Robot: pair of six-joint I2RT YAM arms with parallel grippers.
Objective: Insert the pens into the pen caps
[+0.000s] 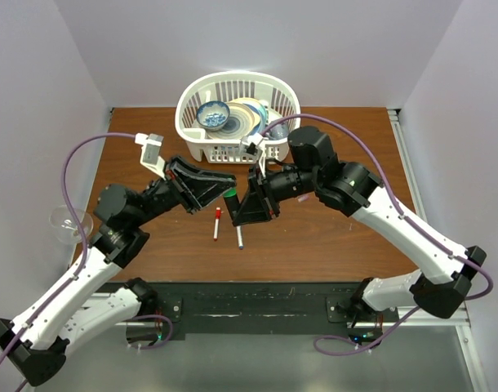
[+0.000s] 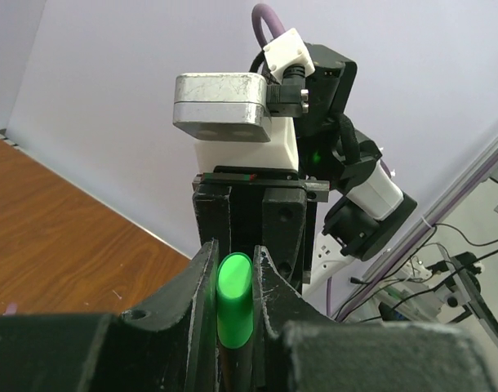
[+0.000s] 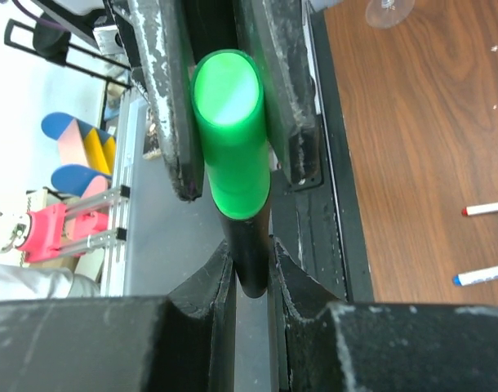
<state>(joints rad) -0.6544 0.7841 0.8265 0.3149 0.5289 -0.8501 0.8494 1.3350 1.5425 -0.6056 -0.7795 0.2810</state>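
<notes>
Nearest, the right gripper: narrow, clamped on the black marker, which runs out from between its fingers.
Marker's far end: it wears the green cap. Green meets black just past the right fingertips. How deep the marker sits inside the cap I cannot tell.
Opposite, the left gripper: narrow too, its fingers pressed on either side of the green cap.
Meeting place: the two grippers face each other tip to tip over the middle of the table, marker and cap held between them off the wood. The left arm reaches in from 7 o'clock, the right arm from 4 o'clock.
Loose pens: two slim white ones lie flat on the wood at 6 o'clock of the grippers, apart from them.
Red-ended pen: the left one of the pair, its red end pointing to 12 o'clock.
Blue-ended pen: close beside the red-ended pen at its 4 o'clock, not touching it, its blue end pointing to 6 o'clock.
Coloured ends: whether these are caps or bare tips I cannot tell.
Basket: white and slotted, at 12 o'clock by the table's far edge. It holds a blue-patterned bowl and some plates.
Glass: clear, at 9 o'clock by the table's left edge, well apart from everything else.
</notes>
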